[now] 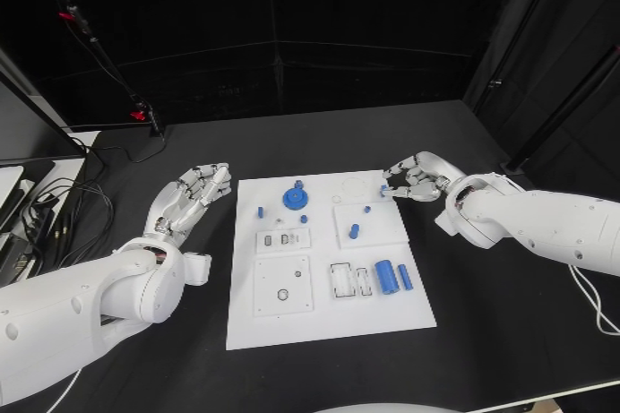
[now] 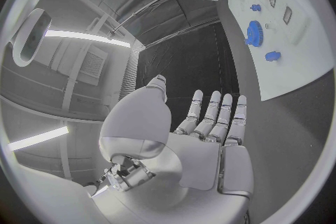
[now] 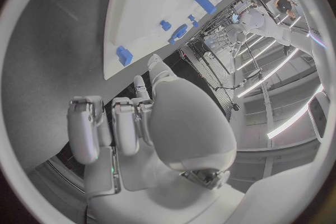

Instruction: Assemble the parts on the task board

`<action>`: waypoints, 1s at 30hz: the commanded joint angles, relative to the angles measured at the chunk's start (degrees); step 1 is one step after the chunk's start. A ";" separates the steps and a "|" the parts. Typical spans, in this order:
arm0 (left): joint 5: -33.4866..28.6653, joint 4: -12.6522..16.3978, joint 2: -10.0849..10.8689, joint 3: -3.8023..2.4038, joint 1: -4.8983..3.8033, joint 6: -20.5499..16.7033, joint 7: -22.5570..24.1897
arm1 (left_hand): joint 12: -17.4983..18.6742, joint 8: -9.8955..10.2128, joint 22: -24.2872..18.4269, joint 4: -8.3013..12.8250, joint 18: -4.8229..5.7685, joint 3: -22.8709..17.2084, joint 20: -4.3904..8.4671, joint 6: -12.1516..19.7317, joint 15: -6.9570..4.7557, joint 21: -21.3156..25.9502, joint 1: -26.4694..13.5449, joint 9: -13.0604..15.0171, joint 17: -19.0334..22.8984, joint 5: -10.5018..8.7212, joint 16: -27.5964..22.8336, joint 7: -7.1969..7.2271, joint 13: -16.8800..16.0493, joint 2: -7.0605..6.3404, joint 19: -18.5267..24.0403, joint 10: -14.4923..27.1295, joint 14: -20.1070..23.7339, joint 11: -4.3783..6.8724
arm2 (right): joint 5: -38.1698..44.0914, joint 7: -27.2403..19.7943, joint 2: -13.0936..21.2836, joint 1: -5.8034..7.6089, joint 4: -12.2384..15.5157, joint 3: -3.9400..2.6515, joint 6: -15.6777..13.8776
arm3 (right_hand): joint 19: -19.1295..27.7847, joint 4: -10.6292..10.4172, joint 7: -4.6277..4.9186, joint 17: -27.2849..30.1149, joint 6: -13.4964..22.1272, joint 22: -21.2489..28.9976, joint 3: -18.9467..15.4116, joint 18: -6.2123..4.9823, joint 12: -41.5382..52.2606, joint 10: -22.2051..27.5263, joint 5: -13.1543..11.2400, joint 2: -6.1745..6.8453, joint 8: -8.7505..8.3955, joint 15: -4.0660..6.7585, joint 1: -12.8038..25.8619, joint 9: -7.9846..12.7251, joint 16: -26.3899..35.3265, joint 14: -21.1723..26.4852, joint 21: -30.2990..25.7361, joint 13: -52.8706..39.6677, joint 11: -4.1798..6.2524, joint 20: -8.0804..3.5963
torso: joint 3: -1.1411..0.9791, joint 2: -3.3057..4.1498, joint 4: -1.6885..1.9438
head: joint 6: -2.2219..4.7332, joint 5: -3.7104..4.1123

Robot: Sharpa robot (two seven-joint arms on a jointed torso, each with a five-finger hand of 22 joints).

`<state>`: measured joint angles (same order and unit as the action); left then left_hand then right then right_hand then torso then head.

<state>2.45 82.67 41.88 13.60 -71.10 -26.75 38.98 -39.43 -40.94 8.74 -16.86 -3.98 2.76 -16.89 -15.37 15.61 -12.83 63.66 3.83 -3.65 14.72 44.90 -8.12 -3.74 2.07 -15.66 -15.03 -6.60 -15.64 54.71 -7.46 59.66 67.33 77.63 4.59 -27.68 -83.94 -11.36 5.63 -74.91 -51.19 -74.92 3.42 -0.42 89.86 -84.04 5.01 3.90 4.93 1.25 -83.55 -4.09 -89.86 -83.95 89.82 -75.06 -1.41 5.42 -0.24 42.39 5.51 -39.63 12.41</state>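
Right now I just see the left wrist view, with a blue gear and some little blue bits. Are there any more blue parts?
Observer: Yes. The head view shows two blue cylinders lying side by side on the near right part of the board.
Operator: Is the other hand holding a part?
Observer: The right wrist view shows a small blue part lying at the board's edge, apart from the fingers of the right hand.
Operator: Is my hand over the board?
Observer: No. From above, the left hand is open beside the board's left edge, over the table.
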 commanded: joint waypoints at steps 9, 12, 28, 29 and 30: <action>0.32 0.32 0.24 -0.05 -0.07 0.32 14.46 | -0.26 0.30 0.07 0.14 -0.28 0.24 0.16 0.45 -0.03 -0.23 0.04 -0.02 -0.08 0.19 0.35 -9.00 -0.01 0.74 0.39 -0.35 -0.44 0.14 | 2.79 1.75 -1.18 -0.23 -1.74 -0.04 2.06 | -6.06 0.35 0.00 -15.09 0.41 -15.08 0.05 0.42 0.14 -5.96 -0.15 0.04 -0.20 0.38 -0.64 0.02 -0.14 -6.05 0.18 -14.94 0.37 -0.45 | -0.02 -0.01 0.03 | -0.07 -0.47; 0.32 0.35 0.25 -0.05 -0.07 0.35 14.44 | -0.26 0.30 0.07 0.14 -0.28 0.24 0.16 0.45 -0.03 -0.23 0.04 -0.02 -0.08 0.19 0.35 -9.00 -0.01 0.74 0.39 -0.35 -0.44 0.14 | 2.81 2.00 -1.48 -0.26 -1.98 -0.04 1.89 | -6.06 0.33 0.01 -15.09 0.27 -15.08 0.11 0.42 0.14 -5.96 -0.12 -0.07 -0.14 0.42 -0.69 -0.02 -0.14 -6.05 0.18 -14.94 0.39 -0.49 | -0.04 0.00 0.09 | -0.09 -0.44; 0.32 0.46 0.24 -0.05 -0.07 0.40 14.39 | -0.30 0.29 0.07 0.15 -0.29 0.30 0.16 0.45 -0.03 -0.24 0.15 -0.02 -0.08 0.30 0.38 -9.00 -0.01 0.85 0.41 -0.36 -0.44 0.14 | 3.39 4.94 -2.60 -0.42 -3.21 -0.04 2.33 | -6.06 0.91 0.00 -15.09 -0.19 -15.08 0.65 0.42 0.14 -5.96 0.28 -0.72 -0.03 0.56 -1.95 -0.11 -0.14 -6.05 0.18 -14.94 0.44 -0.70 | 0.04 -0.06 -0.01 | -0.54 -0.75; 0.32 0.46 0.24 -0.05 -0.07 0.39 14.38 | -0.31 0.29 0.06 0.15 -0.29 0.32 0.16 0.44 -0.03 -0.23 0.16 -0.02 -0.08 0.31 0.38 -8.99 -0.01 0.86 0.44 -0.36 -0.44 0.14 | 3.45 5.12 -2.64 -0.46 -3.22 -0.04 2.45 | -6.06 0.92 -0.01 -15.09 -0.20 -15.08 0.66 0.42 0.14 -5.96 0.27 -0.72 -0.03 0.56 -1.97 -0.11 -0.14 -6.05 0.18 -14.94 0.44 -0.70 | 0.02 -0.05 -0.02 | -0.63 -0.79; 0.32 0.46 0.25 -0.05 -0.07 0.38 14.37 | -0.31 0.29 0.06 0.15 -0.29 0.32 0.16 0.44 -0.03 -0.23 0.16 -0.02 -0.08 0.31 0.38 -8.99 -0.01 0.86 0.44 -0.36 -0.44 0.14 | 3.49 5.27 -2.68 -0.50 -3.24 -0.04 2.52 | -6.06 0.93 -0.01 -15.09 -0.21 -15.08 0.66 0.42 0.14 -5.96 0.26 -0.72 -0.02 0.56 -1.99 -0.11 -0.14 -6.05 0.18 -14.94 0.44 -0.71 | 0.00 -0.03 0.00 | -0.67 -0.77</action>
<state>2.45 83.01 42.15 13.61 -71.10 -26.75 38.98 -39.43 -40.94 8.73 -16.86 -3.98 2.76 -16.89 -15.37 15.61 -12.83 63.96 3.83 -3.65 14.71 44.90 -8.12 -3.74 2.37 -15.66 -15.03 -6.60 -15.64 57.56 -3.46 57.04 66.80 74.35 4.57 -25.99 -83.95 -10.72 5.63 -74.91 -51.19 -74.91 4.07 -0.42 89.85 -84.04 5.17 3.37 4.93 1.46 -84.99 -4.11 -89.86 -84.16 89.82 -75.07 -1.42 5.03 -0.23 42.35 5.52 -40.23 11.68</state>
